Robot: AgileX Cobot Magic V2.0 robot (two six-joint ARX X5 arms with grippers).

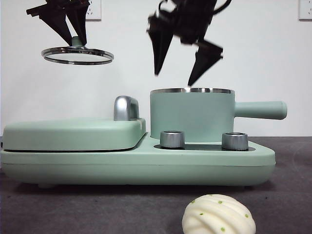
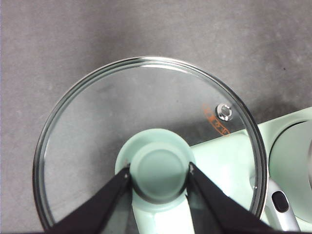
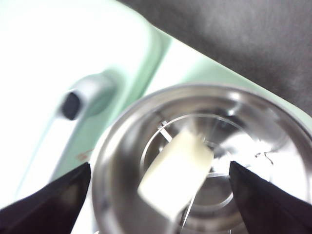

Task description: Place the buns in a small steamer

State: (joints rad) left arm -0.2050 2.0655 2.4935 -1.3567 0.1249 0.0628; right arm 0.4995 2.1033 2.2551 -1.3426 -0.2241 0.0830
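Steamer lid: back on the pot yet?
No, the left pincer holds the lid by its knob in the air, off to the side of the open steamer.

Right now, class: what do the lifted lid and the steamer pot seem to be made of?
Lid: clear glass, since the table shows through, with a shiny metal rim and matte green knob.
Steamer pot: matte mint-green outside, probably painted metal; its reflective inside looks like polished steel.

Only one marking noted: small orange print on the glass lid [image 2: 146,146], curving along its rim just beside the steel steam vent [image 2: 224,111]. Characters too small and blurred to read. No other text, brand, number or sign legible anywhere.
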